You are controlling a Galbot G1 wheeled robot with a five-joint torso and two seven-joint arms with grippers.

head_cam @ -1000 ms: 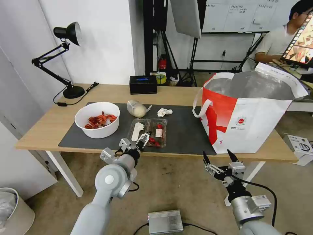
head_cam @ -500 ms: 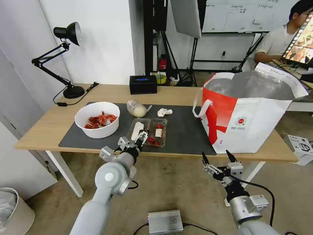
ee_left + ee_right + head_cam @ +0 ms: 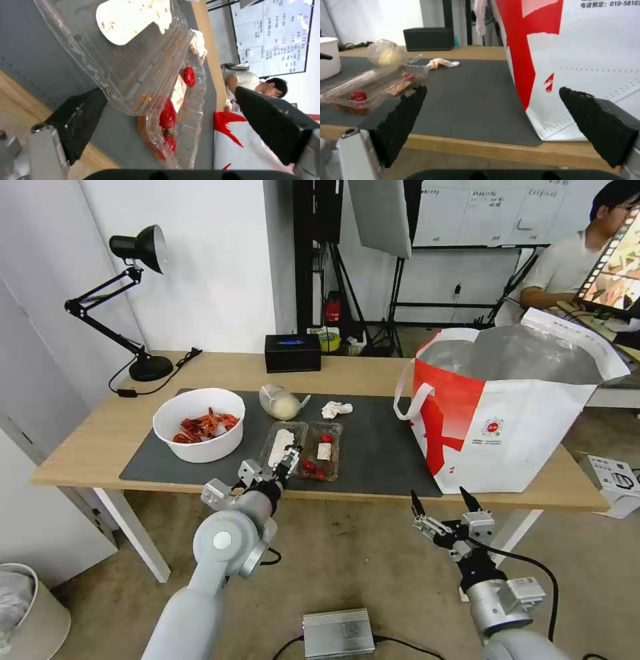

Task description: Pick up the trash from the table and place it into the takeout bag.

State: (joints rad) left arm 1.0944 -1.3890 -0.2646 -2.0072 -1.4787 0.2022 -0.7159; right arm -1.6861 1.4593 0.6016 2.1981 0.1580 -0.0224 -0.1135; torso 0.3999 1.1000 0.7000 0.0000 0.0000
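Observation:
On the table's (image 3: 100, 440) dark mat lie the white bowl of red scraps (image 3: 199, 423), the knotted clear bag (image 3: 280, 403), the crumpled tissue (image 3: 335, 409) and the clear clamshell tray (image 3: 313, 447). My left gripper (image 3: 270, 465) is open at the table's front edge. In the left wrist view the tray's near corner (image 3: 133, 82) lies between the spread fingers of that gripper (image 3: 170, 90), and I cannot tell if they touch it. The takeout bag (image 3: 507, 427) stands open on the right. My right gripper (image 3: 439, 501) is held open just in front of the table edge, a little higher than the table top, facing the bag (image 3: 586, 50) and tray (image 3: 370, 82).
A black tissue box (image 3: 292, 352) and a black desk lamp (image 3: 137, 307) stand at the back of the table. A silver box (image 3: 339, 632) with cables lies on the floor between my arms. A pale bin (image 3: 27, 607) sits at the lower left.
My left gripper has edged a little farther forward toward the clamshell tray. The right gripper has drifted slightly to the left. The things on the table have not moved.

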